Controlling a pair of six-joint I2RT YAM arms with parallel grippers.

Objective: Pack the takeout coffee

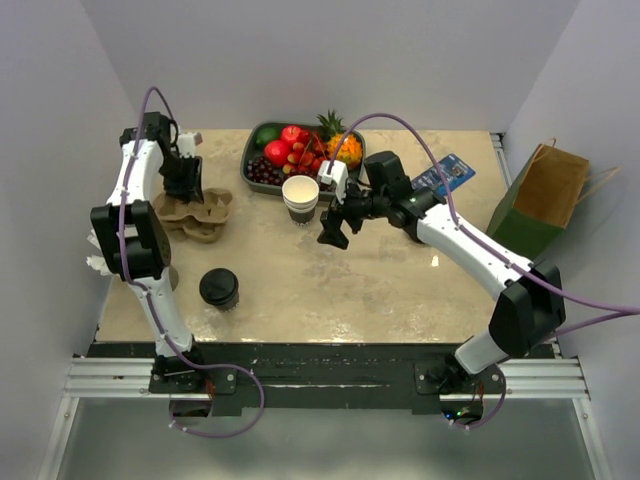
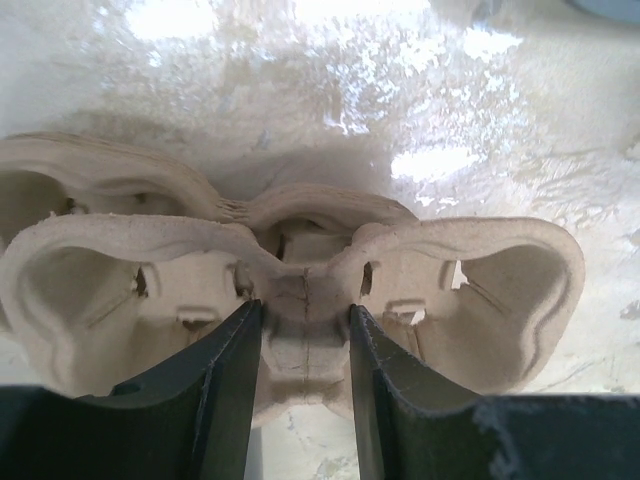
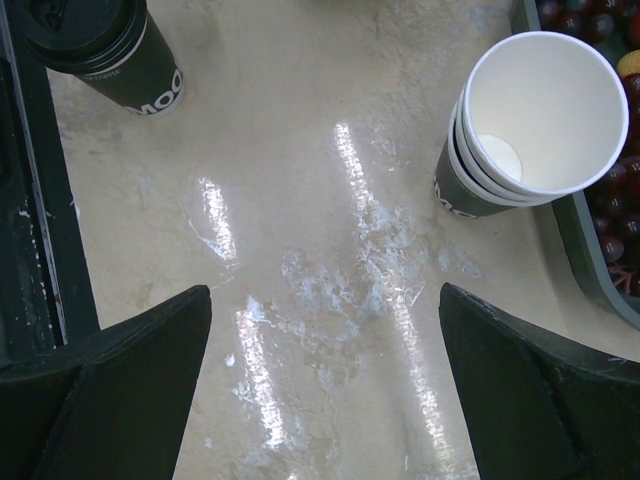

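Observation:
The takeout coffee (image 1: 219,288), a cup with a black lid, stands near the table's front left. It also shows at the top left of the right wrist view (image 3: 95,45), with dark walls and white lettering. My left gripper (image 1: 185,190) is at the brown pulp cup carrier (image 1: 203,217). In the left wrist view its jaws (image 2: 305,310) are closed on the centre ridge of the carrier (image 2: 480,290). My right gripper (image 1: 333,232) hangs open and empty above bare table (image 3: 325,290), just to the right of the stacked cups.
A stack of lidless white paper cups (image 1: 300,198) (image 3: 540,120) stands mid-table in front of a dark tray of fruit (image 1: 252,168) (image 3: 590,260). A brown and green paper bag (image 1: 540,200) stands at the right edge. A blue card (image 1: 447,174) lies at the back right.

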